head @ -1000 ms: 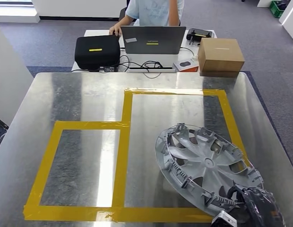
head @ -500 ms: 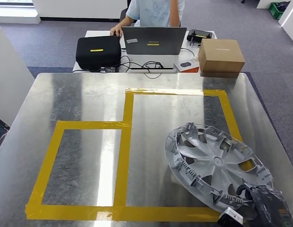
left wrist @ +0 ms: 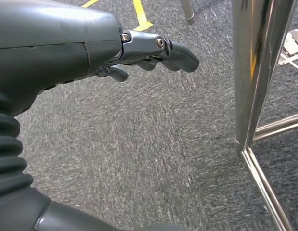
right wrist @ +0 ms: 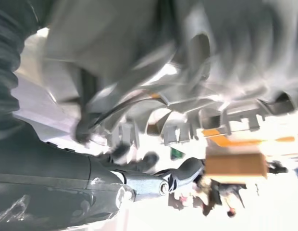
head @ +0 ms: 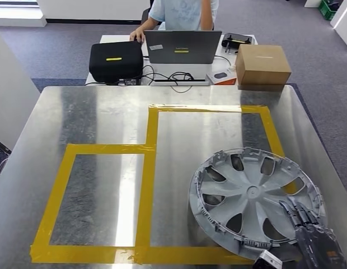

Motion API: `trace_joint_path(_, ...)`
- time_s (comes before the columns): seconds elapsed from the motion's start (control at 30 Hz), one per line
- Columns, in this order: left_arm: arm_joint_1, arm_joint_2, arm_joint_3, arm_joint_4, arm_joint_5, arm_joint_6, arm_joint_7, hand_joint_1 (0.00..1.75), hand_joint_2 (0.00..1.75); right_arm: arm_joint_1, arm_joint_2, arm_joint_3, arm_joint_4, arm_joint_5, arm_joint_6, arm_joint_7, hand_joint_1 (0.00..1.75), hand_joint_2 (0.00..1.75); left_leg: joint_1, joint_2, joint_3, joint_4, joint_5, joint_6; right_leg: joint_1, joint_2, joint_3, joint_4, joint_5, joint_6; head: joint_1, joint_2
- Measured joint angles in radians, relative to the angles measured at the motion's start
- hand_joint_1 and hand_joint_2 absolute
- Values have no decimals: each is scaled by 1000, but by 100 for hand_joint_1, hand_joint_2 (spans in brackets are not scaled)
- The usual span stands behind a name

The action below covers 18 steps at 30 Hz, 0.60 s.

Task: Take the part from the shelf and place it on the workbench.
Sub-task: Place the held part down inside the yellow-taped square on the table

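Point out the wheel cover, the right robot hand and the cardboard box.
wheel cover (head: 252, 193): head view, on its centre hub.
right robot hand (head: 316, 242): head view, on the back of the hand.
cardboard box (head: 263, 63): head view, on its top face.

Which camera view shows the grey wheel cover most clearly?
The head view: the wheel cover shows almost whole over the workbench, its near rim under the right hand. The right wrist view gives a blurred close view of its clips and rim. The left wrist view looks at carpet and the left hand.
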Motion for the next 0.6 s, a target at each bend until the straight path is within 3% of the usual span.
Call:
trace_joint_path(0.07, -2, -3, 1, -1, 0, 3, 1, 0, 0, -4, 17, 2, -23, 0, -7, -22, 0, 175, 5, 6, -1, -13, 10, 7, 0, -2, -27, 63, -49, 5, 1, 0)
trace_joint_path(0.13, -4, -5, 1, -1, 0, 5, 1, 0, 0, -8, 32, 7, -40, -7, -13, -36, 0, 175, 5, 10, -7, -14, 13, 8, -3, -4, -86, 191, -122, 10, 2, 0)
trace_joint_path(0.17, -5, -6, 1, -1, 0, 5, 2, 0, 0, -8, 38, 9, -46, -9, -15, -39, 0, 175, 6, 12, -10, -14, 14, 7, -4, -4, -111, 247, -142, 13, 1, 0)
trace_joint_path(0.2, -5, -7, 1, -1, 0, 5, 2, 0, 0, -8, 42, 11, -50, -10, -16, -41, 0, 175, 7, 13, -13, -14, 16, 4, -6, -4, -122, 274, -144, 16, 1, 0)
trace_joint_path(0.33, -6, -8, 1, -1, 0, 5, 3, 0, 0, -9, 48, 14, -56, -11, -16, -42, 0, 175, 9, 14, -16, -13, 19, -1, -8, -5, -114, 261, -116, 19, 1, 0)
trace_joint_path(0.4, -8, -9, 1, -1, -1, 6, 4, 0, 0, -13, 55, 16, -65, -34, -28, -63, 0, 175, 12, 13, -21, -6, 24, -13, -12, -6, -51, 130, -58, 20, 0, 0)
trace_joint_path(0.47, -9, -10, 1, -2, -2, 9, 4, 0, 0, -22, 68, 21, -84, -91, -50, -106, 0, 175, 15, 11, -30, 2, 36, -34, -13, -3, 0, 10, 0, 8, -3, 0)
trace_joint_path(0.53, -5, -10, 2, -2, -3, 14, 1, 0, 0, -30, 80, 31, -102, -155, -73, -152, 0, 175, 18, 9, -38, 4, 39, -48, -9, -1, -18, 15, 10, -16, -5, 0)
trace_joint_path(0.6, -2, -11, 2, -2, -3, 22, -4, 0, 0, -38, 89, 43, -120, -210, -91, -188, 0, 175, 20, 9, -58, 50, -18, -57, -10, -2, -35, 14, 27, -34, -7, 0)
